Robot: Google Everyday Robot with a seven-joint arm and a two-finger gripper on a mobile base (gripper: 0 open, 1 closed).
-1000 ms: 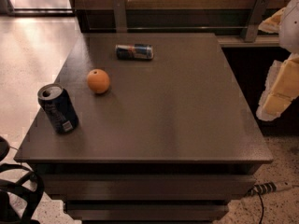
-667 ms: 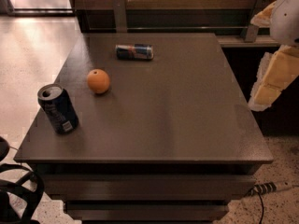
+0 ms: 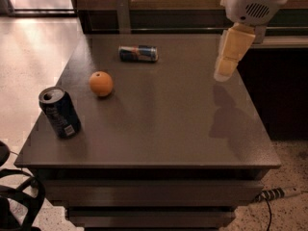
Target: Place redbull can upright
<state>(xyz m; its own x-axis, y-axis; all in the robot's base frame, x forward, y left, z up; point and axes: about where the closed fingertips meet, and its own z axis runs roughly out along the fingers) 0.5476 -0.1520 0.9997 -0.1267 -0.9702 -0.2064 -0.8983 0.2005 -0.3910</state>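
- The redbull can (image 3: 138, 53) lies on its side at the upper middle of the frame, near the far edge of the table (image 3: 168, 138). Its long axis runs left to right.
- The gripper (image 3: 225, 70) hangs in the air at the upper right, over the table's right part and well apart from the redbull can. I cannot tell whether it is open or shut. Nothing shows in its hold.
- The step in hand, as I judge it, is the reach. The redbull can is not yet grasped, so the whole task is left to do.
- To do it well, bring the gripper left and down over the redbull can's middle, with its opening set across the narrow width, not along the length.
- Close on the round body near the red mark, so the hold is balanced and the redbull can does not roll toward the far edge.
- Lift it off the table before turning it. Then rotate it until one silver end faces down, set it flat, and let go only once it stands.
- The orange (image 3: 101, 83) at left centre and the dark can (image 3: 59, 112) standing at lower left lie off that path. The middle of the table looks a fair spot to set it.
- One risk is that a slim can tips easily if it is released tilted.
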